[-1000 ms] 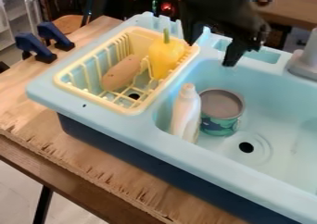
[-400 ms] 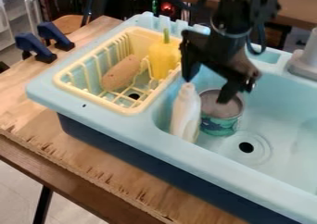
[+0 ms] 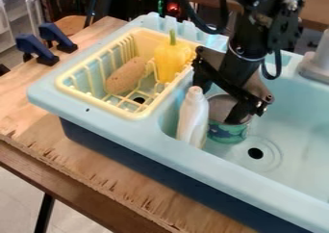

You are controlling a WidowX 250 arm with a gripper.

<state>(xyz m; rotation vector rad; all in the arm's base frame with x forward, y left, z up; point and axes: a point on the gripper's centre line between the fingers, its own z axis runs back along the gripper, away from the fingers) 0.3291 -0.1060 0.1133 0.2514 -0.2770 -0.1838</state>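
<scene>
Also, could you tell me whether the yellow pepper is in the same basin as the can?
No, the yellow pepper is in the pale yellow rack, while the can stands in the sink basin.

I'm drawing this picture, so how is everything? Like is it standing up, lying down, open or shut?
Gripper: open, low over the can
Can: standing on its end in the sink
White bottle: standing upright
Yellow pepper: upright, green stem pointing up
Brown potato-like thing: lying down
Yellow basket: right way up, holding the pepper and the brown thing
Drain hole: uncovered
</scene>
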